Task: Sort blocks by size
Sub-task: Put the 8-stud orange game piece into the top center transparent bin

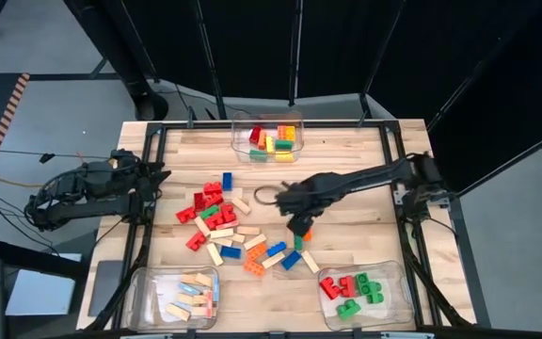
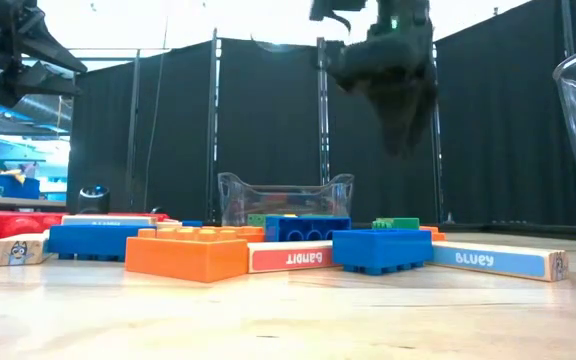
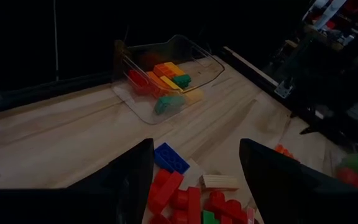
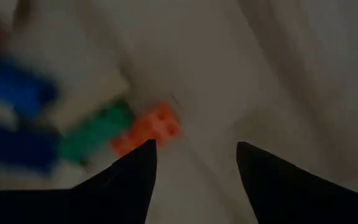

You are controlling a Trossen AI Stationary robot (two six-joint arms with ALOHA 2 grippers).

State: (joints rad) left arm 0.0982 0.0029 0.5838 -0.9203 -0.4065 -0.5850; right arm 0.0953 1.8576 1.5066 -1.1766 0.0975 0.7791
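A loose pile of blocks (image 1: 238,231), red, blue, orange and green studded bricks and pale wooden bars, lies flat on the middle of the table. My right gripper (image 4: 196,144) hangs open above the pile's right side, pointing down, nothing between its fingers. Below it on the wood lie a small orange brick (image 4: 148,129) and a green one (image 4: 95,138). In the low view the right gripper (image 2: 398,90) is well above the bricks. My left gripper (image 3: 196,142) waits open at the table's left edge, to the left of a blue brick (image 3: 171,158) and red ones.
A clear bin (image 1: 266,138) at the far edge holds mixed coloured bricks. A near-left bin (image 1: 177,297) holds wooden bars, and a near-right bin (image 1: 363,294) holds red and green bricks. Bare wood shows between the pile and the far bin.
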